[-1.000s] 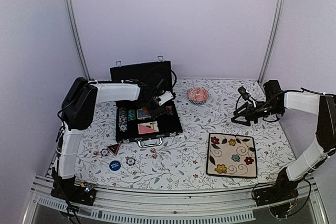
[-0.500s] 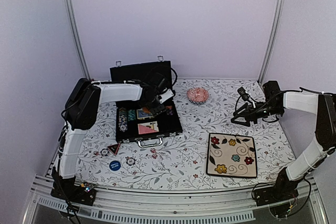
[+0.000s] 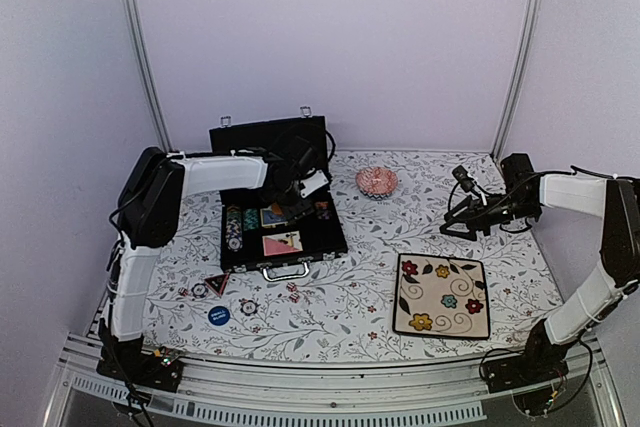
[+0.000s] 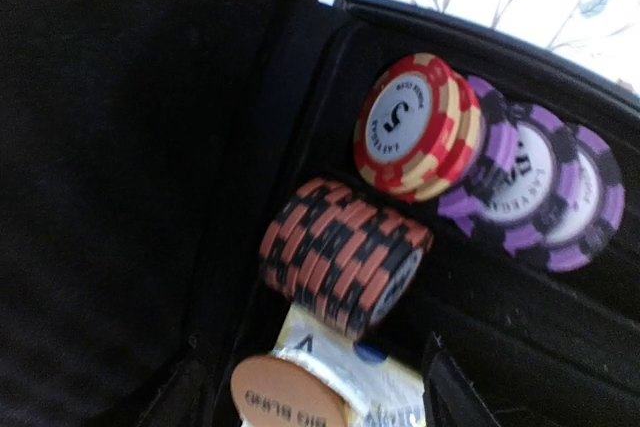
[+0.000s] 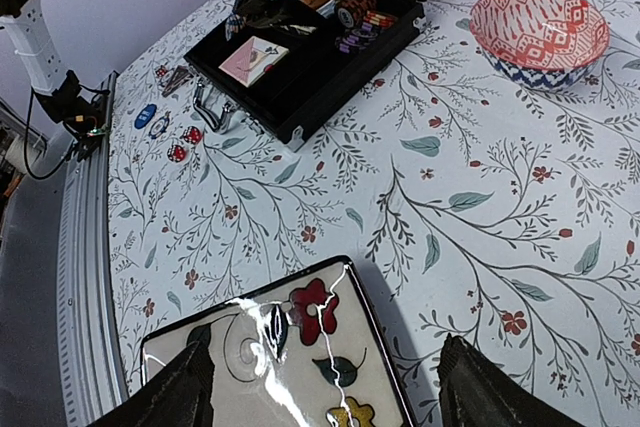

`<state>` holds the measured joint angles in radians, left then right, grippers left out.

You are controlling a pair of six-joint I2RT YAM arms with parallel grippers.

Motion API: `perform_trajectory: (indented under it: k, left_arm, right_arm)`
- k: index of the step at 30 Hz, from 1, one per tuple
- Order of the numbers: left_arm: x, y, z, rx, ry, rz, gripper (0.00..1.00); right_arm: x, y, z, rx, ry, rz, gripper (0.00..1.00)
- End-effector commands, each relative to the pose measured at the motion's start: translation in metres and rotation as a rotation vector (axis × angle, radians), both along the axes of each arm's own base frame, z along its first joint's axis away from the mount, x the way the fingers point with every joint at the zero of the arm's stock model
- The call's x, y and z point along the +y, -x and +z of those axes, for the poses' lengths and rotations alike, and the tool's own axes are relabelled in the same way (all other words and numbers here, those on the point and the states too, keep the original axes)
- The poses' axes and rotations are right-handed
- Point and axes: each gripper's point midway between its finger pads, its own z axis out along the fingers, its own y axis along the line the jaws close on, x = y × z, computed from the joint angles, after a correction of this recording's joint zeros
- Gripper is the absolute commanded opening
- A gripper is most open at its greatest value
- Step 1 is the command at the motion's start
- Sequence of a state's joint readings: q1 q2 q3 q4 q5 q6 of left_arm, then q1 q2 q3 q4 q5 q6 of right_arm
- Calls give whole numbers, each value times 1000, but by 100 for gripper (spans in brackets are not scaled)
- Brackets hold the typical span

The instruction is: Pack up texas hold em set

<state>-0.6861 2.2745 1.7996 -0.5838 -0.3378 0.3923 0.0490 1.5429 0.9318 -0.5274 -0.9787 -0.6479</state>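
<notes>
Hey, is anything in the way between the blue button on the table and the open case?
Nothing tall. The blue button lies on the table in front of the open case. Only a flat triangular piece lies between them, and the case's front wall, with its handle, has to be cleared.

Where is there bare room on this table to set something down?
Bare cloth lies between the open black case and the cream square flowered plate, and between that plate and the small pink patterned bowl. Crowded: in front of the case, around the round blue button and loose poker chips.
</notes>
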Motion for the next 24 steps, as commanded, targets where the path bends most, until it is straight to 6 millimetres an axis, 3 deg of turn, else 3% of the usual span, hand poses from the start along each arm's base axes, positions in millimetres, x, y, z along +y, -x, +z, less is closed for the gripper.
perform_trajectory:
  k: [1,5,13,19,24]
  left_arm:
    - [-13,23,42,-12,41,-39,72]
    - [-37,33,45,-18,66,-112,72]
    - [-69,34,30,0,60,-214,72]
    - [-76,29,18,11,48,-240,72]
    - [-70,21,3,7,7,-223,72]
  right_arm:
    - [0,-5,7,-12,-12,8,78]
    - [1,-4,7,-10,-15,12,78]
    - [1,-3,8,-12,-13,16,78]
    - [1,-3,8,-10,-13,18,78]
    - [1,-3,6,-4,-12,19,78]
